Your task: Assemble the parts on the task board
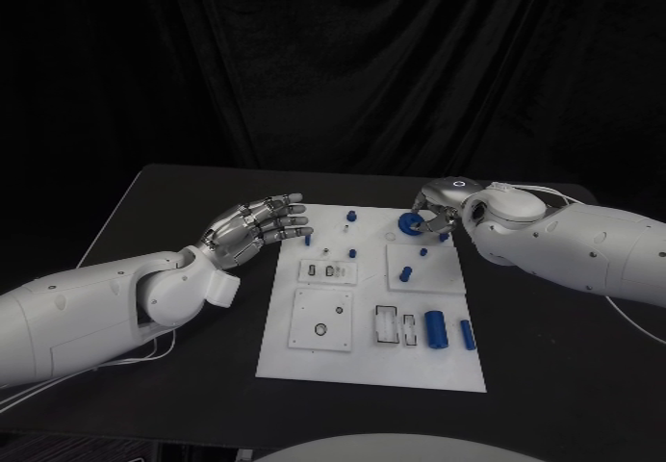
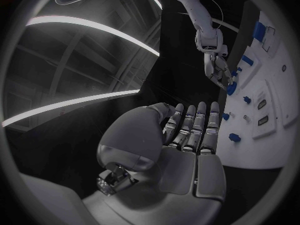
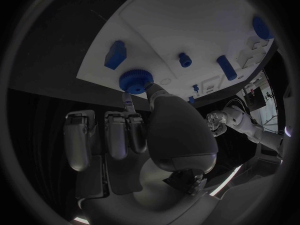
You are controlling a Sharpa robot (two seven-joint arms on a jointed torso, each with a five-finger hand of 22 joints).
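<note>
Here we had our left hand (image 1: 257, 231) hovering just left of the board (image 1: 372, 371), fingers straight, close together and holding nothing. On the board's middle stood small pegs (image 1: 351, 253); nearer us lay a cylinder (image 1: 436, 327) and a shorter piece (image 1: 467, 334) beside open slots. At the far right corner our right hand (image 1: 437, 214) pinched the blue gear (image 1: 411, 224) between thumb and a finger, and the wrist view showed the gear (image 3: 135, 78) at the board's edge.

We judged the step to be seating the gear at that corner. The next move called for lining it over its seat and pressing straight down. The board's edge ran just beside the gear, so little slack lay there; open table lay to the right and far side for withdrawing.
</note>
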